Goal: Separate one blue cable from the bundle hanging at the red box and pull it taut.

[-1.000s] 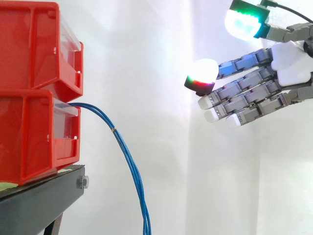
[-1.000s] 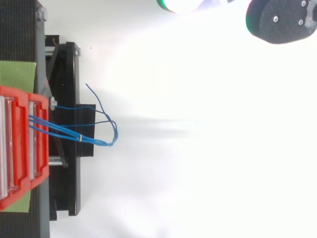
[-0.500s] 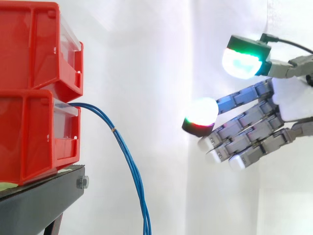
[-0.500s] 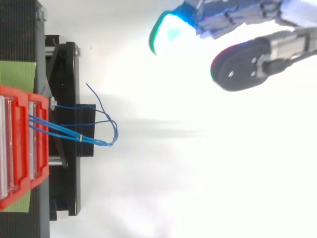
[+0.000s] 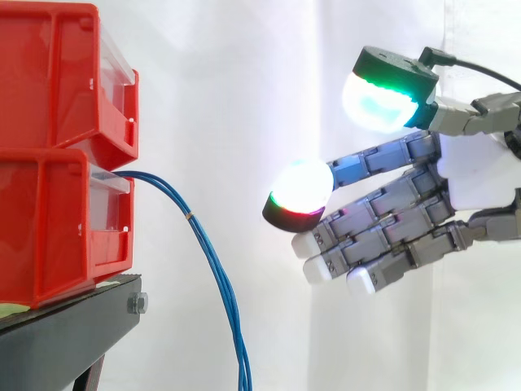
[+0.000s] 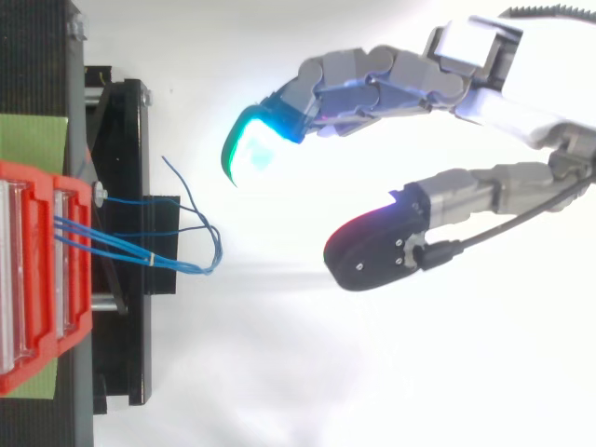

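Note:
A bundle of thin blue cables (image 5: 210, 277) comes out of the lower red box (image 5: 57, 224) and droops down past the stand's edge. From above the bundle (image 6: 191, 244) loops out just right of the stand. My hand (image 5: 480, 175) reaches in from the right, open, its fingers stretched toward the cables and the thumb spread above them. Nothing lies between its fingers. The nearest glowing fingertip (image 5: 299, 191) is still well to the right of the bundle. In the top view the hand (image 6: 503, 93) hovers right of the loop, apart from it.
A second red box (image 5: 61, 77) is stacked on the lower one. Both rest on a black stand (image 5: 69, 326) with a green pad (image 6: 33, 140) on top. A white curtain hangs behind. Open space lies between the cables and the hand.
The hand has moved left and downward toward the cables, staying open. The cables hang as before.

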`<move>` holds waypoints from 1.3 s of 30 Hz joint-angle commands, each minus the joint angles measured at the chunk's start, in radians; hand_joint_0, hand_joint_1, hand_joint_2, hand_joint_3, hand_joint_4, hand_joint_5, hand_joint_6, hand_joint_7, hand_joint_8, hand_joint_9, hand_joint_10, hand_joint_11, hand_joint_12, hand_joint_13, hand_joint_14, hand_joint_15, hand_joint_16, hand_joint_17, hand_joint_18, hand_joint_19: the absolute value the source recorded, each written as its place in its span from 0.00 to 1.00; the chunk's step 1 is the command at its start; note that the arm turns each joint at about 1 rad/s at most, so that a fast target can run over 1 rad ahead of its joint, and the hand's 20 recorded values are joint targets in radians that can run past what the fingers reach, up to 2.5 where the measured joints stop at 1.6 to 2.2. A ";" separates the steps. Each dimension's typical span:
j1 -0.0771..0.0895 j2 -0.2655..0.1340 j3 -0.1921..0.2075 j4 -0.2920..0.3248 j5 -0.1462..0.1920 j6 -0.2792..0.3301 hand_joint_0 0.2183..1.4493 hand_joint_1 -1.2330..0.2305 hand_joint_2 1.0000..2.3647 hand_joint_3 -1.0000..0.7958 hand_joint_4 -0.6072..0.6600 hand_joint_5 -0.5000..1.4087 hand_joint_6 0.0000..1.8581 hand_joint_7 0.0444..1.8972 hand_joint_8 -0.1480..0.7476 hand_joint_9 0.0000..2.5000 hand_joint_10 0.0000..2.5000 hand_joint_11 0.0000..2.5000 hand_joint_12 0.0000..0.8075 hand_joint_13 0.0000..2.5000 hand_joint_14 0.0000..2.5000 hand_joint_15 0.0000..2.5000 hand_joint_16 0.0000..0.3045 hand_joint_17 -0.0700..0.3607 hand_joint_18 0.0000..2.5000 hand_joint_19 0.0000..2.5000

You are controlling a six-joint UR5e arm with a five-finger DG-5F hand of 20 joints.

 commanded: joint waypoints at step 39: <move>0.046 -0.269 0.167 0.180 0.007 0.079 0.25 0.45 0.00 0.28 0.66 0.14 0.27 0.44 0.50 0.23 0.00 0.15 0.45 0.20 0.00 0.11 0.16 0.41 0.18 0.20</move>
